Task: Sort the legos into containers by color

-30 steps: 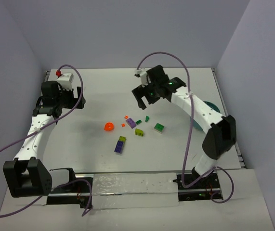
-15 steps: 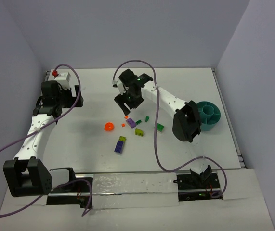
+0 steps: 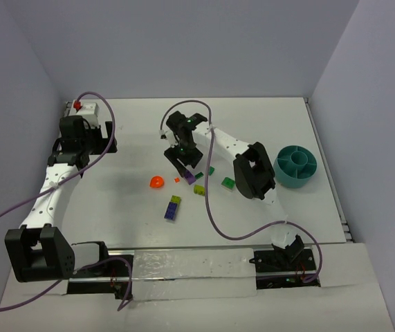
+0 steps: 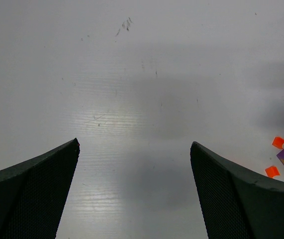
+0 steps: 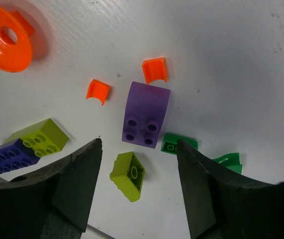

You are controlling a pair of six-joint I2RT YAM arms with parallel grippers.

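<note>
Right gripper [image 5: 138, 152] is hovering low over the middle of the white table [image 3: 266, 124]. I am reading its jaws as standing partly apart with nothing clamped between them. Left gripper [image 4: 134, 149] is hanging over bare surface toward the far left, with its jaws spread wide and holding nothing.

Items, in descending size:

1. I am seeing the teal bowl [image 3: 281, 174] sitting near the right edge of the table, well apart from all the bricks. Its inside is divided into compartments, and I cannot tell whether anything is lying in them.
2. The orange disc [image 5: 5, 37] is lying flat to the left of the right gripper, with a hole through its centre.
3. The joined lime-and-purple block [image 3: 173, 207] is lying nearest the arm bases, with its lime half toward the far side.
4. The purple brick [image 5: 146, 114] is lying directly ahead of the right gripper, its studded end reaching into the gap between the fingers.
5. The lime brick [image 5: 128, 175] is lying tilted just below it, also inside the gap.
6. The dark green brick [image 3: 230, 183] is lying to the right of the cluster.
7. The small green piece [image 5: 177, 143] is near the corner of the purple brick.
8. Two orange bits are lying beside the purple brick, the upper bit [image 5: 155, 69] at its far end and the lower bit [image 5: 98, 91] to its left
</note>
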